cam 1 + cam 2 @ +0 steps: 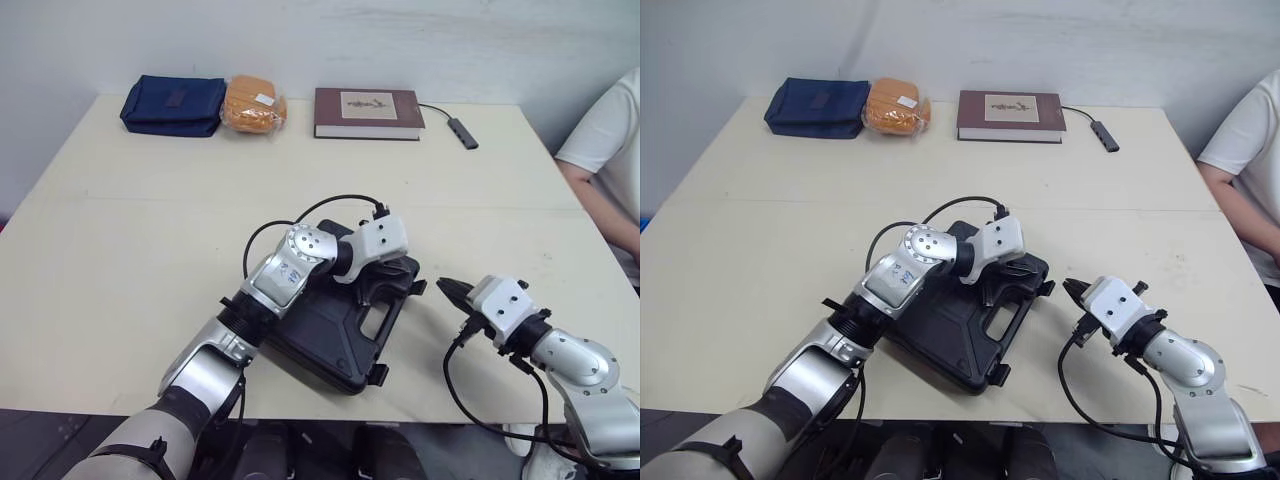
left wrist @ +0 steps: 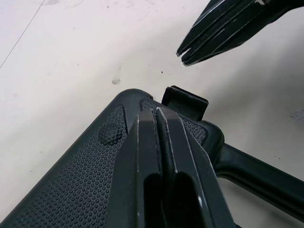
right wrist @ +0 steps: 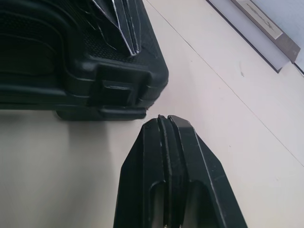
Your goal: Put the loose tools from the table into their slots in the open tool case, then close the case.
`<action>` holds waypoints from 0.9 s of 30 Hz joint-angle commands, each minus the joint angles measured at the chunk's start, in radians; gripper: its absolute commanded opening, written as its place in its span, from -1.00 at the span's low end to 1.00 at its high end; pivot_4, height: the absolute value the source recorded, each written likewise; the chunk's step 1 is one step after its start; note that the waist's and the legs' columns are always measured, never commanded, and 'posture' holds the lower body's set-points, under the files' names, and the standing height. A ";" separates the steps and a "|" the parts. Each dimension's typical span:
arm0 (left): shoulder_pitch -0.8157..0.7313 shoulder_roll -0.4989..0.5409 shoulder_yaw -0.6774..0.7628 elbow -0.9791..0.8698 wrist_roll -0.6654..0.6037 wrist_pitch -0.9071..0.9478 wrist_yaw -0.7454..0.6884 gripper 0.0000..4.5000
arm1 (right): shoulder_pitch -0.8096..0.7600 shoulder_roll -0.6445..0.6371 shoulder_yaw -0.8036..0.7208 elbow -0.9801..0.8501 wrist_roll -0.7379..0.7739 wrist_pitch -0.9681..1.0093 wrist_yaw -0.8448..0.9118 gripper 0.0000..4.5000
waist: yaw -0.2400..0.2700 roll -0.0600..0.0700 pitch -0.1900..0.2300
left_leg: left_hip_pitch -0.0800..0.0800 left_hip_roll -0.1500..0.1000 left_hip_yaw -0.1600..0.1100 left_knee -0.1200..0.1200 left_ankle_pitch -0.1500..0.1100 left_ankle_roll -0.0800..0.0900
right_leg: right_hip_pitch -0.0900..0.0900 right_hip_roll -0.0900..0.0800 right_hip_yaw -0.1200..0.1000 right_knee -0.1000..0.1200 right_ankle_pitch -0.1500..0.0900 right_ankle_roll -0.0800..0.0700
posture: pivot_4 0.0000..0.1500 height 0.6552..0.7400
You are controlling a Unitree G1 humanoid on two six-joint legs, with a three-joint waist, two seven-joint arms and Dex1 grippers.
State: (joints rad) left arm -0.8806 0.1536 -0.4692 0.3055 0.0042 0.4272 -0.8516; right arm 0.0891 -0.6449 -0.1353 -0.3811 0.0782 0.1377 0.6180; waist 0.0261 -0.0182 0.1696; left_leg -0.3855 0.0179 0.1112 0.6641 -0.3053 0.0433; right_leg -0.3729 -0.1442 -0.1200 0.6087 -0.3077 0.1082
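Evidently the closing step is in hand. In the left eye view, one black moulded plastic tool case lies lid-up near the front edge of the pale worktop. The left claw rests on its right end. The right claw hovers just right of the case. I count two side clasps, one far and one near. At the far edge lie one navy fabric pouch, one orange wrapped bundle, one maroon hardback book and one grey cable adapter.

In the left wrist view, the left claw is narrow and empty, its tips on the stippled lid beside a clasp.

In the right wrist view, the right claw is likewise pinched together and empty, just off the corner clasp. The next move probably calls for pressing each clasp home while the lid is held down.
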 commanded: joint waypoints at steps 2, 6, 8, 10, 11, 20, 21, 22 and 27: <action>0.097 0.021 -0.116 0.146 0.089 0.073 -0.022 -0.98 | -0.019 0.027 0.026 0.051 0.003 -0.005 -0.009 -1.00 | -0.001 -0.003 -0.007 | 0.000 0.000 0.000 0.000 0.000 0.000 | 0.000 0.000 0.000 0.000 0.000 -0.001 | 1.00 1.00; 0.093 0.014 -0.126 0.172 0.097 0.078 -0.025 -0.98 | -0.045 0.039 0.057 0.100 -0.008 -0.006 -0.005 -1.00 | -0.002 -0.002 -0.011 | 0.003 0.001 -0.002 -0.001 -0.003 -0.002 | 0.004 0.000 -0.001 -0.002 -0.001 -0.001 | 1.00 1.00; 0.092 0.012 -0.132 0.182 0.101 0.081 -0.029 -0.98 | -0.060 0.042 0.070 0.108 -0.010 -0.010 -0.003 -1.00 | -0.001 -0.001 -0.011 | 0.005 0.001 -0.002 -0.001 -0.005 -0.005 | 0.006 0.000 -0.001 -0.003 -0.001 -0.001 | 1.00 1.00; 0.093 0.011 -0.135 0.189 0.104 0.082 -0.033 -0.98 | -0.076 0.046 0.080 0.110 -0.009 -0.011 -0.003 -1.00 | -0.002 -0.001 -0.011 | 0.010 0.001 -0.003 -0.002 -0.008 -0.003 | 0.012 0.000 -0.002 -0.006 -0.001 -0.001 | 1.00 1.00; 0.094 0.010 -0.136 0.191 0.105 0.081 -0.033 -0.98 | -0.082 0.047 0.085 0.110 -0.008 -0.012 -0.002 -1.00 | -0.002 -0.001 -0.012 | 0.013 0.002 -0.004 -0.003 -0.010 -0.001 | 0.015 0.000 -0.003 -0.008 -0.001 -0.002 | 1.00 1.00; 0.103 0.015 -0.131 0.187 0.101 0.092 -0.040 -0.98 | -0.101 0.056 0.118 0.084 0.002 -0.010 0.015 -1.00 | -0.001 0.000 -0.015 | 0.014 0.002 -0.006 -0.007 -0.010 -0.002 | 0.019 0.000 -0.006 -0.014 -0.001 -0.002 | 1.00 1.00; 0.102 0.015 -0.131 0.188 0.101 0.091 -0.040 -0.98 | -0.103 0.057 0.122 0.075 0.005 -0.005 0.017 -1.00 | -0.001 0.001 -0.016 | 0.014 0.002 -0.006 -0.008 -0.010 -0.002 | 0.019 0.000 -0.006 -0.015 -0.001 -0.002 | 1.00 1.00; 0.102 0.014 -0.130 0.189 0.101 0.091 -0.040 -0.98 | -0.105 0.058 0.126 0.065 0.007 0.001 0.019 -1.00 | -0.001 0.001 -0.016 | 0.014 0.002 -0.007 -0.008 -0.010 -0.002 | 0.019 0.000 -0.006 -0.015 -0.001 -0.002 | 1.00 1.00; 0.105 0.014 -0.134 0.190 0.102 0.091 -0.043 -0.98 | -0.116 0.066 0.149 0.033 0.008 0.019 0.027 -1.00 | -0.002 0.002 -0.017 | 0.015 0.002 -0.007 -0.009 -0.010 -0.002 | 0.019 0.000 -0.007 -0.016 -0.001 -0.002 | 1.00 1.00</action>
State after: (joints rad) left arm -0.8766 0.1404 -0.4718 0.3482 0.0086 0.4272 -0.8640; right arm -0.0016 -0.5868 -0.0024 -0.2751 0.0692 0.1653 0.6367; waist 0.0243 -0.0163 0.1525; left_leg -0.3706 0.0198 0.1044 0.6542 -0.3151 0.0411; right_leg -0.3542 -0.1441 -0.1266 0.5928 -0.3087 0.1066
